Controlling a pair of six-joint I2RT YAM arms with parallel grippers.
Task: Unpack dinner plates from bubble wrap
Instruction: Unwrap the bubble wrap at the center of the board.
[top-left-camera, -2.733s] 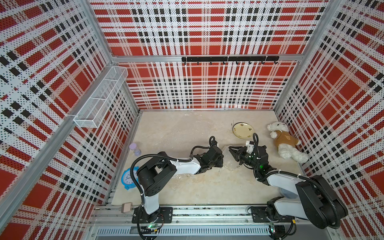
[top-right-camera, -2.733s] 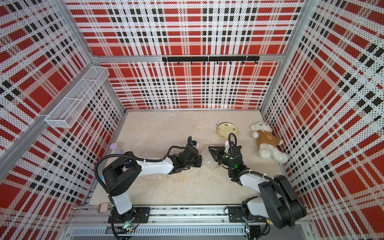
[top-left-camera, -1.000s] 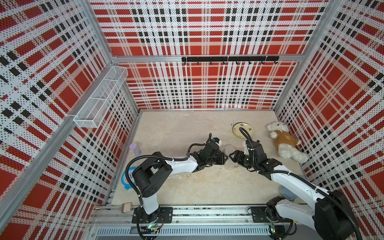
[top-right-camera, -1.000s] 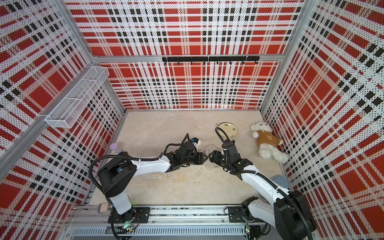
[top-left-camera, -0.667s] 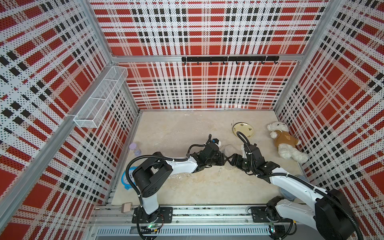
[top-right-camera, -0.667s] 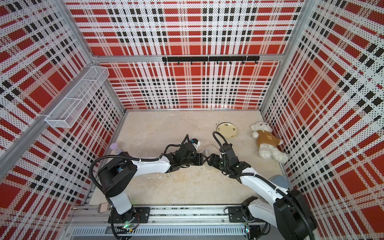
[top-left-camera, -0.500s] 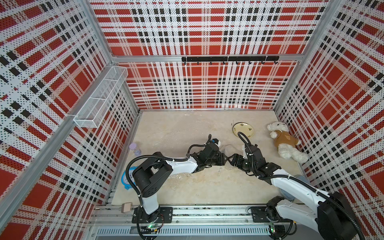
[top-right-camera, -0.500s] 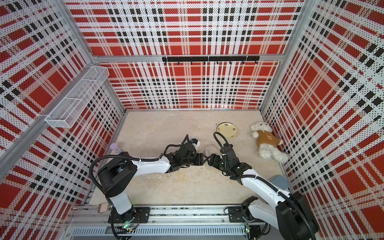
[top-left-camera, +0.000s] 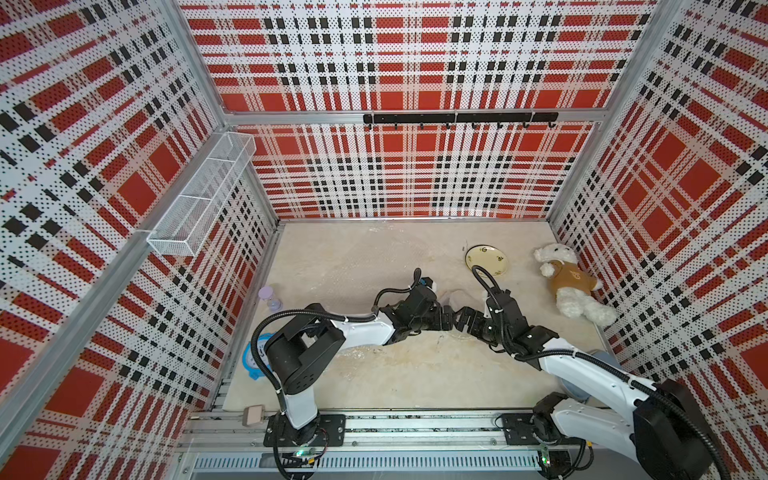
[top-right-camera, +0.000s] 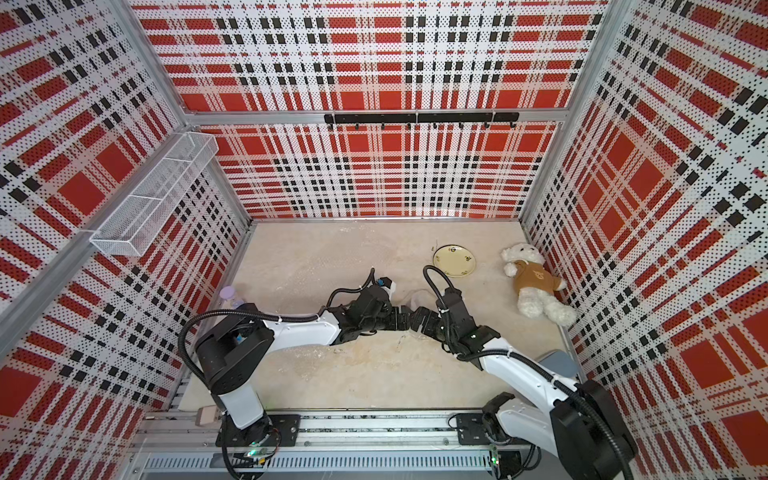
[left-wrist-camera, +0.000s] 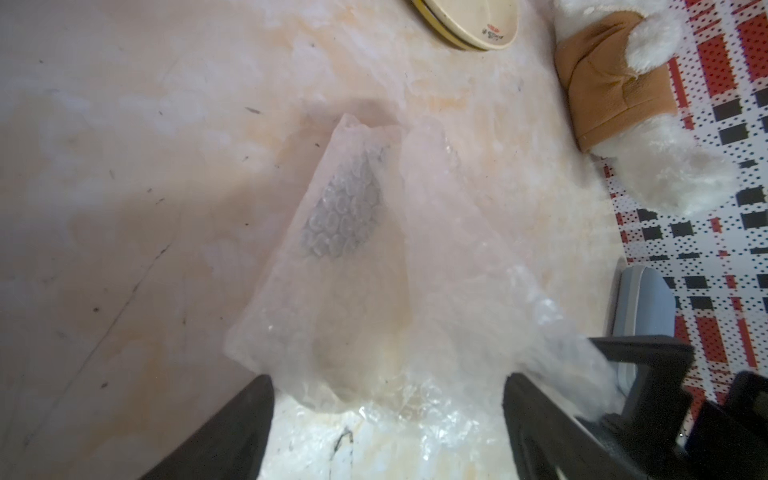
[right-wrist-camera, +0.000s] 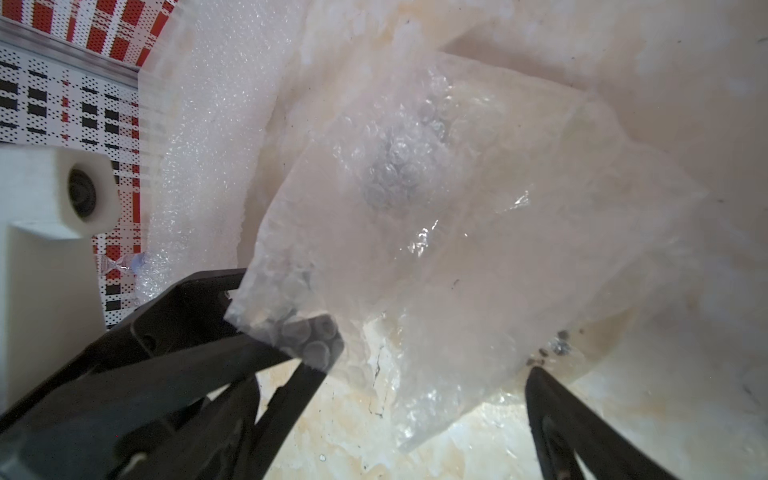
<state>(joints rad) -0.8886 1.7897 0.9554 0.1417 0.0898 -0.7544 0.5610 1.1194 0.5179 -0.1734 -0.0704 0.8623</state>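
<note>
Left gripper (left-wrist-camera: 386, 380) and right gripper (right-wrist-camera: 415, 372) both spread, pinching nothing; bubble wrap (left-wrist-camera: 353, 257) just ahead still has a plate inside, so next needs an edge pinch to open it.

The left arm (top-left-camera: 361, 332) and the right arm (top-left-camera: 582, 370) are clad in white shells, joined by black housings. Black ribbed cables (top-left-camera: 270, 320) are looped along both. Black base plates (top-left-camera: 332, 430) are bolted to a silver rail (top-left-camera: 415, 428). The left hand (left-wrist-camera: 386, 415) and the right hand (right-wrist-camera: 415, 399) are fitted with black angular fingers (left-wrist-camera: 232, 436). A white camera housing (right-wrist-camera: 54, 187) is carried at the left wrist.
</note>
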